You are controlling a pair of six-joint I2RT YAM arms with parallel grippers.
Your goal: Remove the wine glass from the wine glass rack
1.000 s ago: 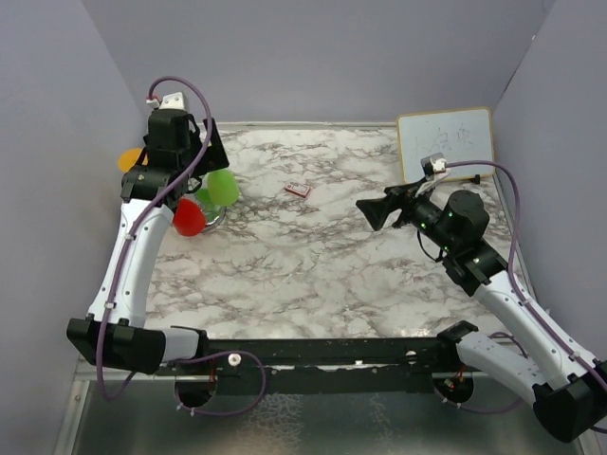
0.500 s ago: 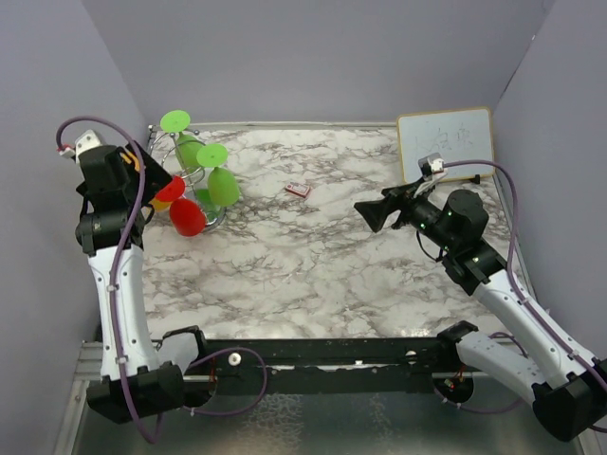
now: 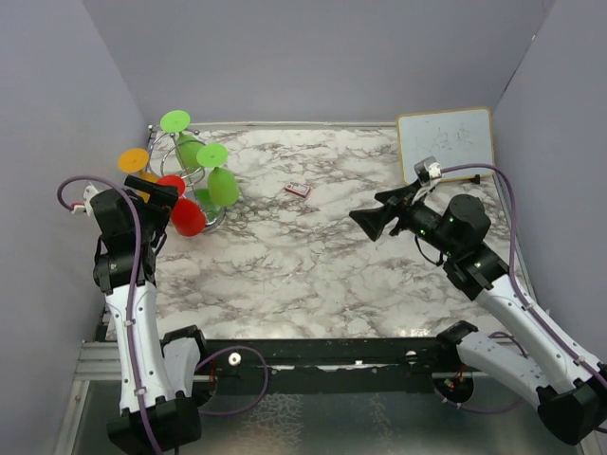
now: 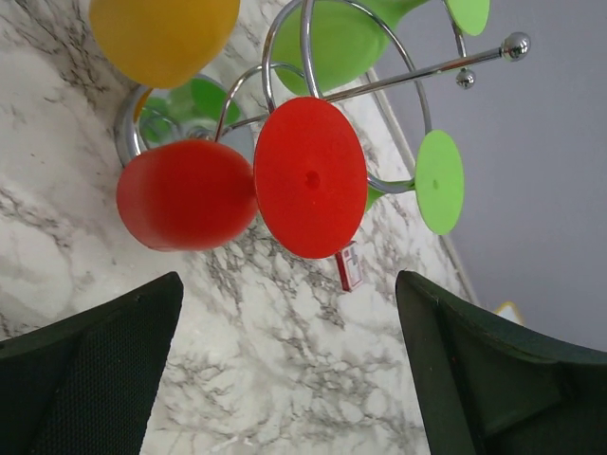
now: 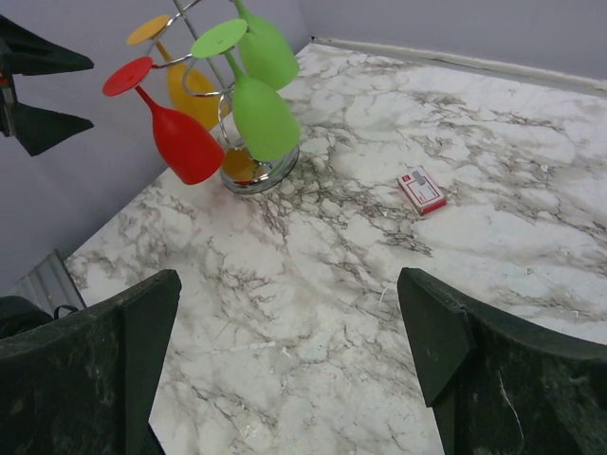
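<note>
Your left jaws and right jaws gape empty; the red wine glass (image 4: 185, 209) hangs on the thin silver wire rack (image 4: 408, 73).

Red wine glass (image 5: 183, 144) hangs bowl-down on silver wire rack (image 5: 273, 173).

silver wine glass rack (image 4: 427, 69); one red wine glass (image 4: 190, 194), one orange wine glass (image 4: 161, 33), two green wine glasses (image 5: 261, 114); white table (image 3: 313, 265) marbled with grey veins; red-and-white small box (image 5: 422, 191); white board (image 3: 446, 140), faint scribbles; purple cables (image 3: 515, 237); lilac walls (image 3: 332, 57).
</note>
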